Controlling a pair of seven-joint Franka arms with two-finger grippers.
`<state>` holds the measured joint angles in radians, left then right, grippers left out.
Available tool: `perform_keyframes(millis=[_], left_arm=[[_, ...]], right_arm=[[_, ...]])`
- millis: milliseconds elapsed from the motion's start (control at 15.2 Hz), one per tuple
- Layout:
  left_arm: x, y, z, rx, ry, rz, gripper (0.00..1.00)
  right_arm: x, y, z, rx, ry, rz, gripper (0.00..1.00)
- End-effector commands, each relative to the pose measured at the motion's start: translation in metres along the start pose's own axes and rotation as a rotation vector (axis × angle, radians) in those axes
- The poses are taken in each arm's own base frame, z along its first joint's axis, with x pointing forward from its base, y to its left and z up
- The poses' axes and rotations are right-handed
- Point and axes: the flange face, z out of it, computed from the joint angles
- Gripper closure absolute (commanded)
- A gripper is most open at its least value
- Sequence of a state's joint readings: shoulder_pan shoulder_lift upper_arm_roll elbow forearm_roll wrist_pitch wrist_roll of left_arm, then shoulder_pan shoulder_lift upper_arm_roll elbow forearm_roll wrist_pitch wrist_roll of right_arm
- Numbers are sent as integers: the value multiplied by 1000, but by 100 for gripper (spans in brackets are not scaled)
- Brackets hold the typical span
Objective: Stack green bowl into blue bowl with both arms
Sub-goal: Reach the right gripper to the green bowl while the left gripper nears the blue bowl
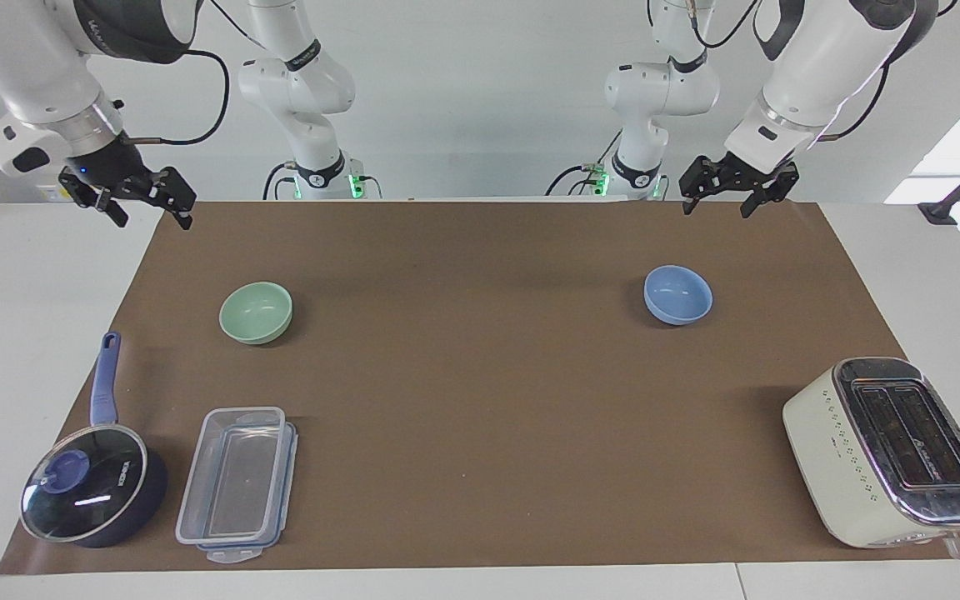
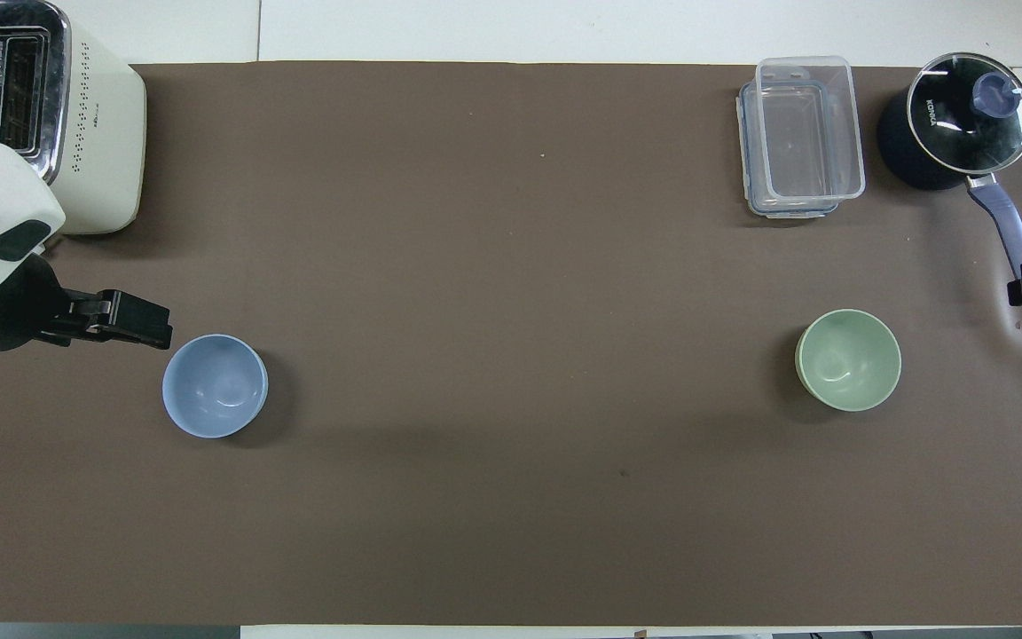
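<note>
Overhead view shows only part of right gripper (image 1: 149,202) (facing shows both), bowls apart

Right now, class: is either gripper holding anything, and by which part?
Nothing is held. The left gripper and right gripper are both up in the air, empty. The green bowl and blue bowl sit apart on the mat.

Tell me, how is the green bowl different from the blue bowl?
The green bowl is pale mint; the blue bowl is light periwinkle. The green bowl sits toward the right arm's end of the brown mat, the blue bowl toward the left arm's end. The green bowl has a saucepan nearby; the blue bowl has a toaster. Both are upright, empty and similar in size.
</note>
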<state>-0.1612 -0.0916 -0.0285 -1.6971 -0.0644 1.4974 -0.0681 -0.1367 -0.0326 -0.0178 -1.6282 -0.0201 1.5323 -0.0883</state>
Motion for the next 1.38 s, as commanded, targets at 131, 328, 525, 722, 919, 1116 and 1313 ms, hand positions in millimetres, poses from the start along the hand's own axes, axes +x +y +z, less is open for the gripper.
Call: perform_keyframes(millis=[131, 328, 525, 722, 919, 1116, 1313], left_arm=[[-5, 0, -4, 8, -4, 9, 0], [-6, -8, -1, 27, -11, 1, 0], [-5, -10, -3, 27, -6, -1, 0], [-5, -14, -2, 26, -6, -13, 0], [-6, -18, -2, 24, -9, -28, 0], [-5, -18, -3, 24, -6, -30, 0], [-6, -20, 0, 24, -12, -27, 0]], right_arm=[[-5, -1, -6, -4, 14, 8, 0], [-13, -6, -3, 3, 5, -12, 0], [-13, -12, 33, 30, 72, -15, 0], [-2, -13, 89, 39, 68, -38, 0], [7, 16, 171, 46, 15, -128, 0], [2, 20, 224, 43, 23, -137, 0], [-10, 12, 254, 40, 28, -144, 0]])
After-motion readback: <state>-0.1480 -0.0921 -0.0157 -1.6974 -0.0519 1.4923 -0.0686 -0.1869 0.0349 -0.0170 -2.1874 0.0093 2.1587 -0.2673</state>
